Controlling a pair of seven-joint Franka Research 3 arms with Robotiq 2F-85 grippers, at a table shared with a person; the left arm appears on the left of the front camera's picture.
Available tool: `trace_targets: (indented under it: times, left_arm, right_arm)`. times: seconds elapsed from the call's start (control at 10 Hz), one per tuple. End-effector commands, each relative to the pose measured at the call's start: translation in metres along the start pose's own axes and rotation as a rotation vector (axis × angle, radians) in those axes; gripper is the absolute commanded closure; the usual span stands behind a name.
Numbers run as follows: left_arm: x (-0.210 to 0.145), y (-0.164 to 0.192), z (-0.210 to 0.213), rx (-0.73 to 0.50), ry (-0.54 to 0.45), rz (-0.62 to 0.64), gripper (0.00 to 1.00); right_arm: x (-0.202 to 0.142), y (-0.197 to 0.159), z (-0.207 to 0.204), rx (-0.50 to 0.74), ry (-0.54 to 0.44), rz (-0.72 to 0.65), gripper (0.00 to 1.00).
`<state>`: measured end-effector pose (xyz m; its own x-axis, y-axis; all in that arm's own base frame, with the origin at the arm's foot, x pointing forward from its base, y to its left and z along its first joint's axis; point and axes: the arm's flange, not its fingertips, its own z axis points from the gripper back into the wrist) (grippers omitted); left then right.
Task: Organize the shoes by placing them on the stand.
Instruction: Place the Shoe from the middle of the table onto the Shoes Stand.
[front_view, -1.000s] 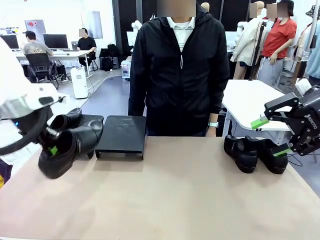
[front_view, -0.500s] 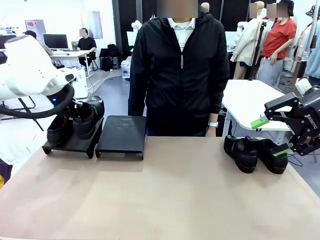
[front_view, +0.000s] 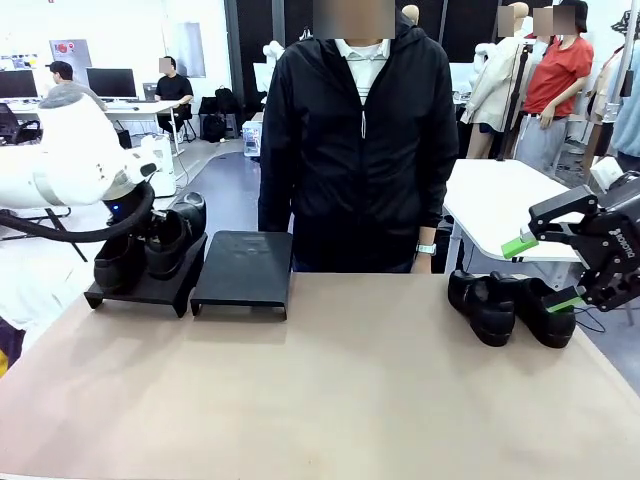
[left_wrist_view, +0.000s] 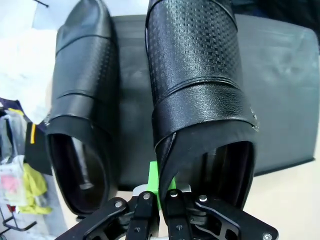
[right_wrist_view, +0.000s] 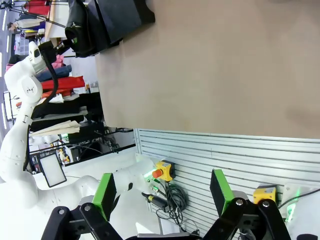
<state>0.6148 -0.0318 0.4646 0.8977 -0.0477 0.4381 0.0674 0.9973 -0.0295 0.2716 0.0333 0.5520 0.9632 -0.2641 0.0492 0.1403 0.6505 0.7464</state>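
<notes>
- The held shoe (left_wrist_view: 197, 75) is held sole-down a little above the left stand (front_view: 140, 290), just beside its neighbour shoe (left_wrist_view: 82, 85). Both toes point the same way.
- The left gripper (left_wrist_view: 165, 192) is clamped on the wall of the held shoe's opening, near the heel.
- Judged step: setting down shoe 2 of 4, with the placing all but done.
- The next move calls for lowering the shoe fully, letting go and drawing straight back out of the opening. It should neither drag this shoe off the stand nor nudge the neighbour shoe.
- The remaining 2 shoes (front_view: 510, 308) lie side by side, touching, on the right of the tabletop (front_view: 340, 390).
- The right gripper (front_view: 542, 273) hangs just beside them with its jaws spread wide, holding nothing.
- The right stand (front_view: 243, 268) is bare and sits against the left stand, so it is probably meant for that pair.
- The tabletop is plain tan.
- A person (front_view: 360, 140) in a black jacket stands at its far edge.
- Beyond are a white table (front_view: 500, 205) and office desks with monitors.
</notes>
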Motion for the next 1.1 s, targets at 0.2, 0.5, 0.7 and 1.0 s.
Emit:
trace_targets:
  times: [0.2,0.5,0.7,1.0]
  left_arm:
    - [-0.012,0.003,-0.005,0.077,-0.082,0.013,1.00]
    - [-0.016,0.002,-0.008,0.133,-0.107,0.028,1.00]
    - [-0.017,0.000,-0.008,0.132,-0.147,0.026,0.00]
    - [-0.021,-0.003,-0.004,0.106,-0.152,0.010,0.00]
  right_arm:
    - [0.002,0.001,0.001,0.027,0.003,0.023,0.00]
    - [0.002,0.001,0.001,0.027,0.003,0.023,0.00]
    - [0.002,0.001,0.001,0.027,0.003,0.023,0.00]
    - [0.002,0.001,0.001,0.027,0.003,0.023,0.00]
